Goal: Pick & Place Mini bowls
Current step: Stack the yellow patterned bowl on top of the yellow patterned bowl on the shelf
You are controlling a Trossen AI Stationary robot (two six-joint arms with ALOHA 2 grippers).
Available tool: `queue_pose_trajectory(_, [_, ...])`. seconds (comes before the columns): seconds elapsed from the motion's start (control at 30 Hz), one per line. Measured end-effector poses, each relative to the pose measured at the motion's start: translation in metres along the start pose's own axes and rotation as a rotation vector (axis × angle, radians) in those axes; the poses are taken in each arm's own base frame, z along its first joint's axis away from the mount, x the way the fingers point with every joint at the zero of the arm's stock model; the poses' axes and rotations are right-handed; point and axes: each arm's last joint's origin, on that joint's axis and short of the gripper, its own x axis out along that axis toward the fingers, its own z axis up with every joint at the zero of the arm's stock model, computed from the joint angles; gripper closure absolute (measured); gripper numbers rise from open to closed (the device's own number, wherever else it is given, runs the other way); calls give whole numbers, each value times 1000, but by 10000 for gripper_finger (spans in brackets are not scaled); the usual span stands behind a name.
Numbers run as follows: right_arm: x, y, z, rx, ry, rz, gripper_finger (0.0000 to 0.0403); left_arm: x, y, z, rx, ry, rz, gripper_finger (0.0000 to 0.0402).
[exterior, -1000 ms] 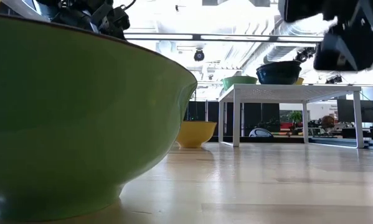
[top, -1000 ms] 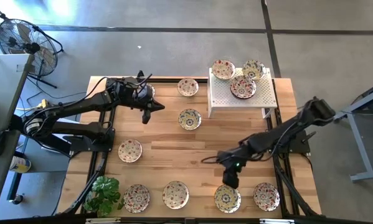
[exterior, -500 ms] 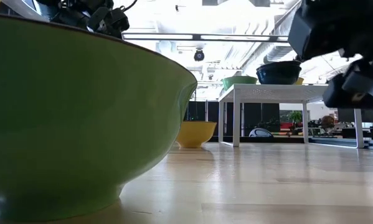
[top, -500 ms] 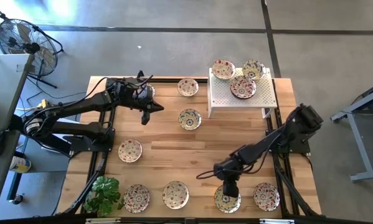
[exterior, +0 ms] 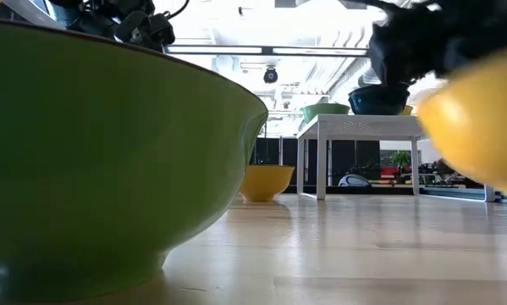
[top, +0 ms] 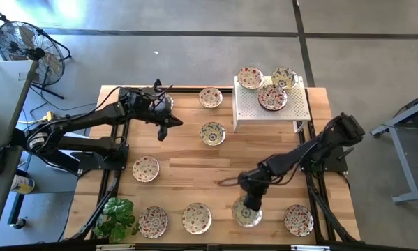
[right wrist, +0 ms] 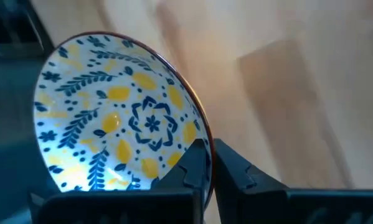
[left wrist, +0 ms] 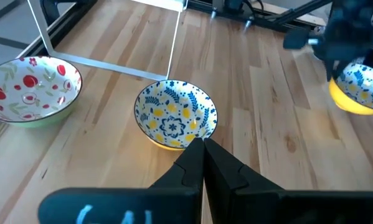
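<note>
High view: right gripper [top: 248, 208] near front table [top: 264, 150] edge, fingers clamped on rim of yellow-blue bowl [top: 245, 213]; low view shows that bowl off wood. Neighbour bowls [top: 196, 217] [top: 298, 219] beside it along front edge, gaps on both sides. Left gripper [top: 162, 125] fingers together, empty, hovering at rear left, near another bowl [top: 213, 132]. Stand [top: 292, 106] at rear right carries three bowls [top: 272, 97]. Table centre bare wood.
</note>
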Motion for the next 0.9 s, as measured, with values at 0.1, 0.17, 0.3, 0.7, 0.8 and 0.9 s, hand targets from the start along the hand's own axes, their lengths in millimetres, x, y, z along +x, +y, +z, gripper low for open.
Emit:
queue_pose_trajectory(0.1, [-23,-9,7,154,-111,-49,392,0,0,0,-1,0,0,401])
queue_pose_trajectory(0.17, [-34,-20,9,302,-163,-132,392,0,0,0,-8,0,-1,401])
queue_pose_trajectory(0.3, [-47,-42,12,661,-310,-286,398,0,0,0,-8,0,-1,401])
queue_pose_trajectory(0.7, [-19,-70,0,1094,-554,-205,399,0,0,-1,-15,14,-1,401])
queue_pose_trajectory(0.8, [-17,-72,-1,1111,-565,-183,399,0,0,-3,-24,33,-2,401])
queue_pose_trajectory(0.9, [-24,-75,-3,1126,-567,-199,397,0,0,-3,-24,34,-2,401])
